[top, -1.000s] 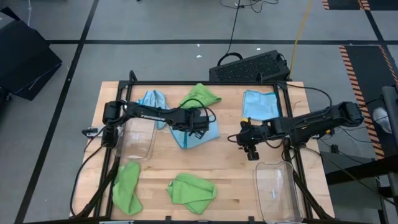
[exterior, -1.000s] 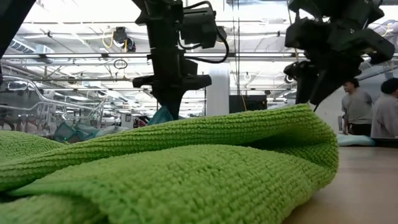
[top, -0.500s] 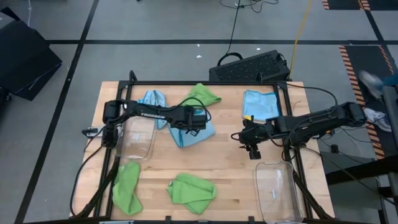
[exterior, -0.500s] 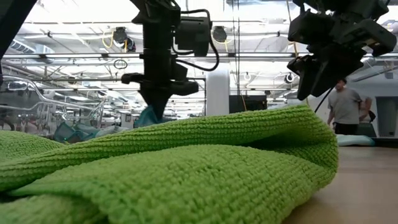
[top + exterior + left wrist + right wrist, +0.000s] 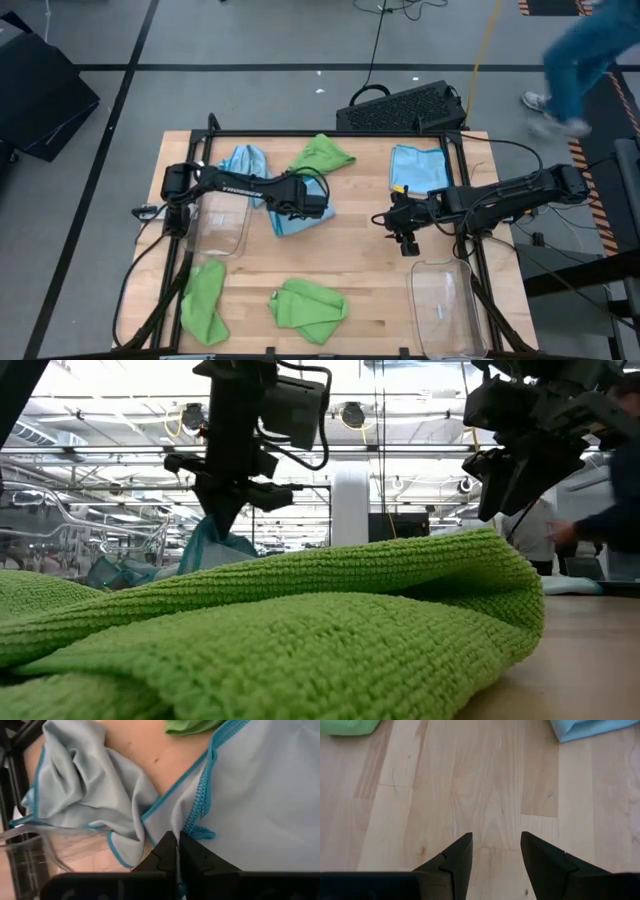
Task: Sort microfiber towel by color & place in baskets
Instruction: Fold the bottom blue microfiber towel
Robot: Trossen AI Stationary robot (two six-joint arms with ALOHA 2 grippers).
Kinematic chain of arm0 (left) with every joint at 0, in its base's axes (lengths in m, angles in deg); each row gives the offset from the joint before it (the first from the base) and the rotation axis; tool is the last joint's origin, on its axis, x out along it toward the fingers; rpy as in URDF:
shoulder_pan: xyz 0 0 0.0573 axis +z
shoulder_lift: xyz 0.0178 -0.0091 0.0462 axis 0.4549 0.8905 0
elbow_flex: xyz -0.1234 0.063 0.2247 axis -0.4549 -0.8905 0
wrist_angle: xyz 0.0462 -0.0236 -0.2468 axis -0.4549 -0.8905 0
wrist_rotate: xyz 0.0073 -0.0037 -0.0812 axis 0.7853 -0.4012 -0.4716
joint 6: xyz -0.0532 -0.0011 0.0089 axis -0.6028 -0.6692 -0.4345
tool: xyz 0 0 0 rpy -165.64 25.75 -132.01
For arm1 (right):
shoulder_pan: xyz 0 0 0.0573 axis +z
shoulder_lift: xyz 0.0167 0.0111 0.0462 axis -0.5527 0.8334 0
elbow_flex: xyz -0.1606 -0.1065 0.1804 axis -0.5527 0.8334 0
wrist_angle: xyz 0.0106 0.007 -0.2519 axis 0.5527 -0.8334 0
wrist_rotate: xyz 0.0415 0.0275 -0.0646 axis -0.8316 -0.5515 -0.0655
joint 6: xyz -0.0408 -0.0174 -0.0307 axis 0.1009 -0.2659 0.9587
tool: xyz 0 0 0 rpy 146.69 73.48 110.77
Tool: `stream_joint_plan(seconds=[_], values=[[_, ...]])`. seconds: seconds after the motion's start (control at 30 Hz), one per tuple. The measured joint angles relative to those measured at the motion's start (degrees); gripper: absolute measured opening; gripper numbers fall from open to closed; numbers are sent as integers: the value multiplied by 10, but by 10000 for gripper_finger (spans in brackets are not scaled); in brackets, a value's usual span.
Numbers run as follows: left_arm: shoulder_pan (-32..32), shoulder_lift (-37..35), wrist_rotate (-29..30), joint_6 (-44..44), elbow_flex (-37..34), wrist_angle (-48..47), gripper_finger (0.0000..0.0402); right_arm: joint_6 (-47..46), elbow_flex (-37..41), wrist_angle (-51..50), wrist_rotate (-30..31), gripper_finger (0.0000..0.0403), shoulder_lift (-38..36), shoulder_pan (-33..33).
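We have the left gripper (image 5: 292, 203) pinched on a blue towel (image 5: 300, 215) mid-table, beside the left-edge basket (image 5: 222, 226). Next we carry it over that basket and let go. Our right gripper (image 5: 404, 243) waits with fingers parted, holding nothing.

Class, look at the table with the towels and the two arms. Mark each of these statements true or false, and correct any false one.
1. The left claw is shut on a light blue towel. True.
2. The right claw holds a green towel. False: it is open and empty above bare wood.
3. Both clear bins hold towels. False: the left bin and the right bin are empty.
4. Three green towels lie on the table. True.
5. A flat blue towel lies at the table's far right. True.
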Motion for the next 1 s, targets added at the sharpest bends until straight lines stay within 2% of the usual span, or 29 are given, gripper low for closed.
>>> stream_joint_plan(seconds=[0.23, 0.4, 0.5, 0.7, 0.83, 1.0], values=[[-3, 0, -23, -16, -54, 42, 8, -19, 0, 0, 0, 160, 0, 0], [-1, 0, -37, -18, -82, 69, 56, -9, 0, 29, 0, 160, 5, 0], [-1, 0, -20, -1, -81, 85, 91, 21, 0, 71, 0, 160, 23, 3], [12, 0, -9, 70, -78, 170, 145, 38, 0, 182, -2, 160, 101, 3], [23, 0, -22, 82, -78, 174, 161, 25, -5, 296, 5, 160, 168, 0], [32, -47, -38, 93, -78, 122, 168, -73, -67, 318, 81, 160, 253, -35]])
